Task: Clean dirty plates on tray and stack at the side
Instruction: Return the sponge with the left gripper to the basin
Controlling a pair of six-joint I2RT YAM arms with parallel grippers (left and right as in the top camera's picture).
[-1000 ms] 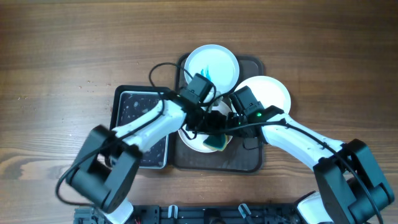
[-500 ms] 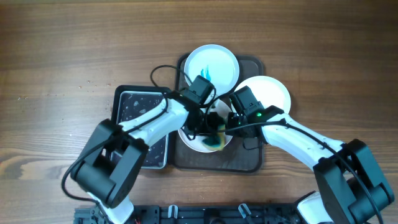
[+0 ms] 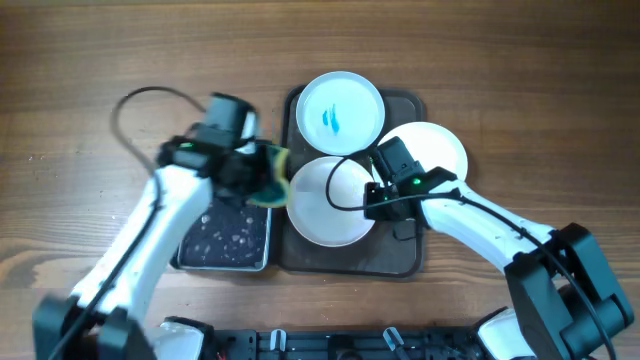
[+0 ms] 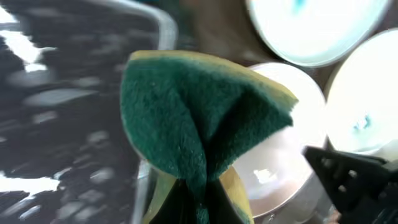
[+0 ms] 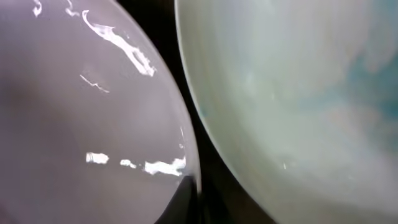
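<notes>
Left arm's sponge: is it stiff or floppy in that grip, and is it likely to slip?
Probably soft: the sponge is creased into a deep fold where the left gripper pinches it. Likely light, since a pinch at one end seems to carry all of it. The rough green face should resist slipping, though wetness cannot be judged.

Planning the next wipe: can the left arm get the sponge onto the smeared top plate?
Probably yes. The top plate lies uncovered; the right gripper sits lower, at the middle plate. The left gripper holds the sponge beside the tray.
</notes>
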